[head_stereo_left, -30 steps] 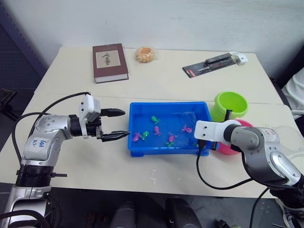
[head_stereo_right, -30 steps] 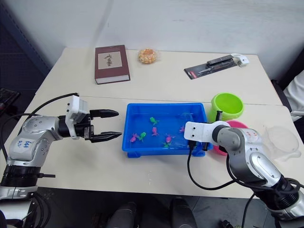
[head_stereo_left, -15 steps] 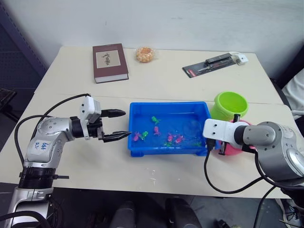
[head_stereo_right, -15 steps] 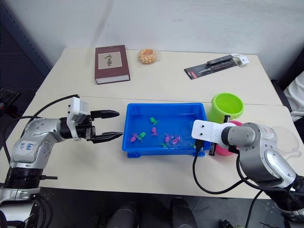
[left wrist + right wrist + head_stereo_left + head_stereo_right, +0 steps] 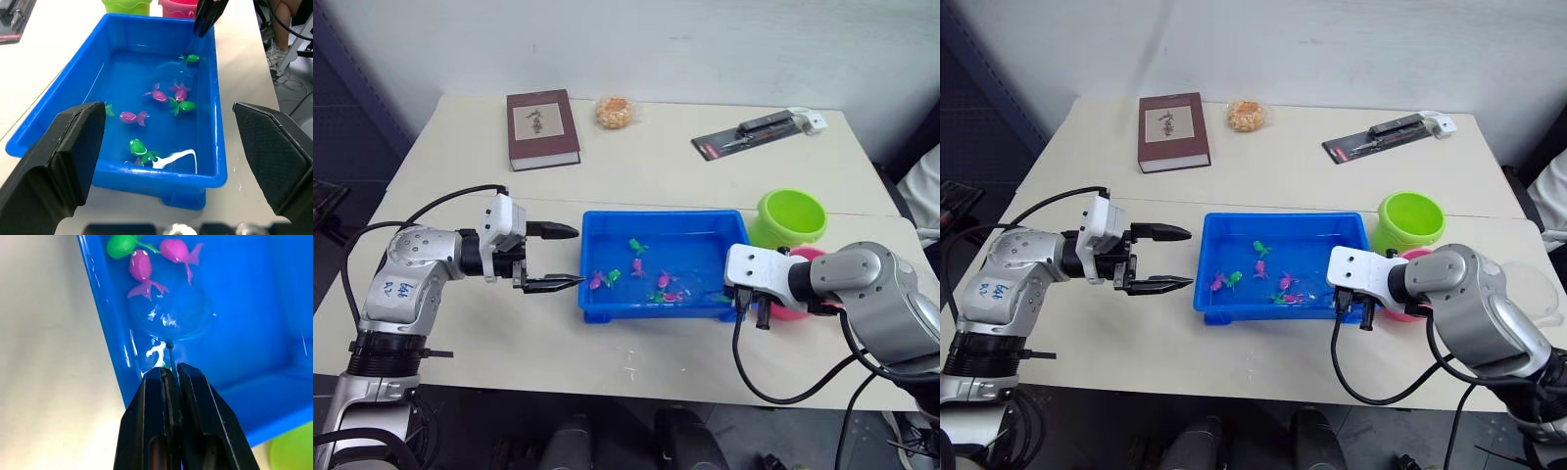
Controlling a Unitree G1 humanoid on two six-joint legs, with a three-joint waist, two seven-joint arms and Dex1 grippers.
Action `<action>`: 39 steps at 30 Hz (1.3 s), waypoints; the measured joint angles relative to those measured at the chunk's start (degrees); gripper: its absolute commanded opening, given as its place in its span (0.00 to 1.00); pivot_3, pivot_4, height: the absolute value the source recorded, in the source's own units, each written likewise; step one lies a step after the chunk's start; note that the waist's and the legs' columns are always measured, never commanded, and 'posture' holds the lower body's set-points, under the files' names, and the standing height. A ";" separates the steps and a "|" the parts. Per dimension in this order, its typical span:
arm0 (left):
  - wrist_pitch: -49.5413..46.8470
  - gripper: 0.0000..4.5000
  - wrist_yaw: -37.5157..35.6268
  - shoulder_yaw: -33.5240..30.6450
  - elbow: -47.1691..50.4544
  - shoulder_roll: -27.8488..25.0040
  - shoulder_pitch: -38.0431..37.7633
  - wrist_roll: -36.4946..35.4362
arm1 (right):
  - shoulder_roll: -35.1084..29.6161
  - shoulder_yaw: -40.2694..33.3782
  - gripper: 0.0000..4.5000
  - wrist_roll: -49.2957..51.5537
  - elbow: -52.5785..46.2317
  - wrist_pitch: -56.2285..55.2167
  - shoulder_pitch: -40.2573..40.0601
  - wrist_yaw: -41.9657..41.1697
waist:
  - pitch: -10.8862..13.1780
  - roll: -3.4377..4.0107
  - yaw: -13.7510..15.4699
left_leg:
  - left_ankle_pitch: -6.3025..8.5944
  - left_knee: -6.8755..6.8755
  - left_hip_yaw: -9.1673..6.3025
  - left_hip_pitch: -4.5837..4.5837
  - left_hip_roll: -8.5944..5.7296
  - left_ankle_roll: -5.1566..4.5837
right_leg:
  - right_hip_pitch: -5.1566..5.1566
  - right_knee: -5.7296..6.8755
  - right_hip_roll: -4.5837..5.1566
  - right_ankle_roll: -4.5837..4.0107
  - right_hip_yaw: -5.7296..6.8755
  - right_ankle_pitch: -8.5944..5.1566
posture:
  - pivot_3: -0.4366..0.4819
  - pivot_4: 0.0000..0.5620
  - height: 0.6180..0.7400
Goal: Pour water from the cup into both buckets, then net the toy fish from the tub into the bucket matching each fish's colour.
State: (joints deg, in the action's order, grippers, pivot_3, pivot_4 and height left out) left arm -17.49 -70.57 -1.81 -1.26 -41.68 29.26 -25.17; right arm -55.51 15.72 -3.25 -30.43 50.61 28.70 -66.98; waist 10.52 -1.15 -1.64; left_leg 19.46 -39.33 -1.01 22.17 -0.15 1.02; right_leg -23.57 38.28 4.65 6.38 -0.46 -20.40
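Wrist view shows right gripper [image 5: 171,377] clenched on the net [image 5: 171,316], seemingly submerged in tub [image 5: 274,396].

Tub [image 5: 215,122]: glossy blue plastic, wet sheen. Toy fish [image 5: 157,94]: smooth shiny plastic. Buckets [image 5: 788,217]: glossy plastic. Table [image 5: 656,157]: matt cream. Book [image 5: 544,127]: matt maroon cover.

Pink fish [image 5: 157,94]: four. Green fish [image 5: 139,147]: four. Buckets [image 5: 788,217]: two.

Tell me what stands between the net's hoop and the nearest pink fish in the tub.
Nothing visible. The right pincer holds the net by its handle, with the hoop in the tub, close to a pink fish; open water lies between them.
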 measured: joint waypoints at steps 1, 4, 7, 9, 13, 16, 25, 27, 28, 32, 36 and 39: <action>0.00 0.99 -0.05 0.22 0.00 0.00 0.00 0.14 | 0.00 0.22 0.00 0.52 0.48 0.01 0.24 -0.17 | 0.00 0.00 -0.03 | 0.00 0.00 0.00 0.00 0.00 0.00 | 0.00 0.00 0.01 0.00 0.00 0.00 | 0.48 0.27 1.00; 0.00 0.99 -0.08 0.42 -0.02 -0.04 -0.06 0.67 | 0.19 1.39 0.00 1.76 2.26 0.01 2.01 -0.32 | 0.00 0.00 -0.08 | 0.00 -0.02 0.01 0.00 0.01 0.00 | -0.01 0.03 0.01 0.00 -0.01 0.00 | 0.48 0.27 1.00; 0.01 0.99 -0.06 0.48 -0.01 -0.04 -0.07 0.87 | 1.39 2.19 0.00 2.82 4.08 0.04 4.08 -0.35 | 0.00 0.00 -0.02 | 0.00 -0.03 0.00 0.00 0.03 0.00 | -0.01 0.03 0.02 0.00 0.00 0.00 | 0.48 0.27 1.00; 0.00 0.99 -0.01 0.49 -0.01 -0.05 -0.08 0.92 | 2.09 2.59 0.00 3.88 4.54 0.87 4.78 -0.34 | 0.00 0.00 0.05 | 0.00 -0.03 -0.01 0.01 0.02 0.00 | 0.00 0.01 0.03 0.00 0.01 0.00 | 0.48 0.27 1.00; 0.00 0.99 0.31 0.48 0.01 -0.07 -0.20 0.95 | 2.84 3.77 0.00 5.28 5.89 2.25 6.08 -0.18 | 0.00 0.00 0.06 | 0.00 -0.05 -0.01 0.01 0.01 0.00 | 0.00 0.02 0.05 0.00 0.01 0.00 | 0.48 0.27 1.00; -0.02 0.99 0.53 0.48 0.05 -0.07 -0.29 0.95 | 2.80 3.92 0.00 5.93 6.02 2.36 6.46 -0.03 | 0.00 0.00 0.02 | 0.00 -0.05 -0.01 0.01 0.02 0.00 | 0.00 0.02 0.06 0.00 0.00 0.00 | 0.48 0.27 1.00; -0.04 0.99 1.25 0.48 0.16 -0.07 -0.61 0.95 | 2.09 3.82 0.00 9.76 6.29 5.71 8.25 0.18 | 0.00 0.00 0.03 | 0.00 -0.05 -0.01 0.01 0.02 0.00 | 0.00 0.02 0.11 0.00 0.01 0.00 | 0.48 0.27 1.00; -0.05 0.99 1.51 0.48 0.17 -0.07 -0.61 0.95 | 2.36 3.51 0.00 11.06 6.29 7.09 8.40 0.68 | 0.00 0.00 0.04 | 0.00 -0.05 -0.02 0.01 0.02 0.00 | 0.00 0.01 0.12 0.00 0.01 0.00 | 0.48 0.27 1.00; -0.05 0.99 1.64 0.48 0.17 -0.07 -0.61 0.95 | 2.52 3.49 0.00 11.66 6.27 7.59 8.53 0.99 | 0.00 0.00 0.03 | 0.00 -0.05 -0.01 0.01 0.02 0.00 | -0.01 0.01 0.13 0.00 0.00 0.00 | 0.48 0.27 1.00; -0.09 0.99 1.79 0.48 0.24 -0.07 -0.65 0.95 | 2.54 3.49 0.00 13.09 6.22 8.48 8.65 2.08 | 0.00 0.00 0.04 | 0.00 -0.05 -0.01 0.01 0.02 0.00 | -0.01 0.01 0.14 0.00 0.01 0.00 | 0.48 0.27 1.00; -0.14 0.99 2.03 0.48 0.29 -0.15 -0.83 0.95 | 2.54 3.49 0.00 14.19 6.22 8.49 8.66 3.10 | 0.00 0.00 0.04 | 0.00 -0.05 -0.01 0.01 0.02 0.00 | -0.01 0.01 0.14 0.00 0.00 0.00 | 0.48 0.27 1.00; -0.15 0.99 2.11 0.48 0.30 -0.40 -0.84 0.95 | 2.59 2.97 0.00 15.42 6.22 8.42 8.66 3.90 | 0.00 0.00 0.04 | 0.00 -0.05 -0.01 0.01 0.02 0.00 | -0.01 0.01 0.14 0.00 0.01 0.00 | 0.48 0.27 1.00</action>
State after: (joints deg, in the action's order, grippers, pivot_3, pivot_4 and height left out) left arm -17.64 -68.45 -1.33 -0.96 -42.09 28.43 -24.23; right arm -52.93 18.69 12.18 -24.21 59.04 37.36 -63.08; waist 10.52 -1.15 -1.60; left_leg 19.46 -39.38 -1.02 22.19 -0.13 1.02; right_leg -23.58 38.30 4.79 6.38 -0.45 -20.40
